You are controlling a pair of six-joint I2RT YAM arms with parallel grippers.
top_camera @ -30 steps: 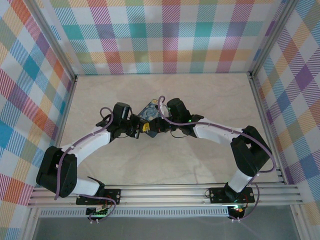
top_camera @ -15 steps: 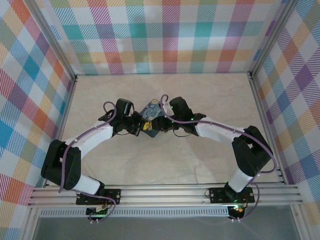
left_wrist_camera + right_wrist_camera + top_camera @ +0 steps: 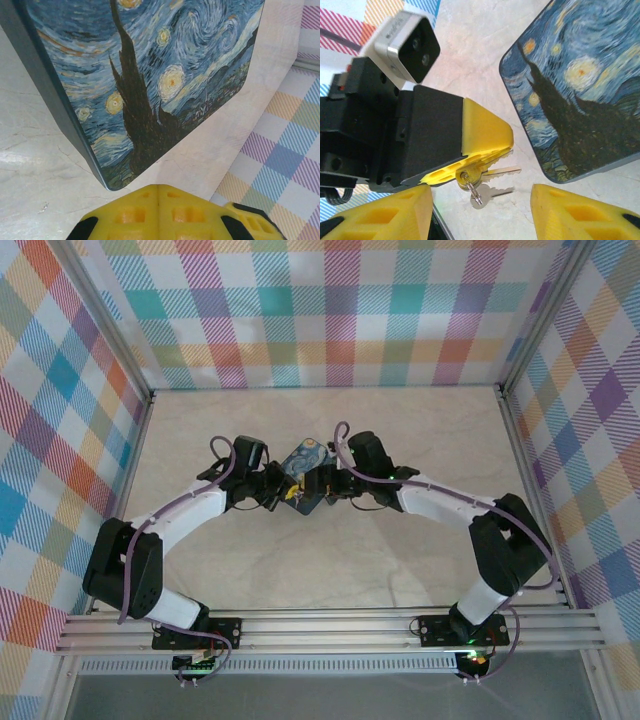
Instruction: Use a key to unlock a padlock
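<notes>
No padlock in view; left gripper (image 3: pixel 506 146) clamped on key (image 3: pixel 496 172); right gripper (image 3: pixel 479 199) apart.

Left arm (image 3: pixel 180 515) bows up from its 7 o'clock base, right arm (image 3: pixel 440 502) from 5 o'clock; wrists face each other at centre. Left gripper (image 3: pixel 495 150) points toward 3 o'clock, fingers pinched tight on the key (image 3: pixel 500 172). Right gripper (image 3: pixel 481 195) points toward 9 o'clock, fingers spread apart.
</notes>
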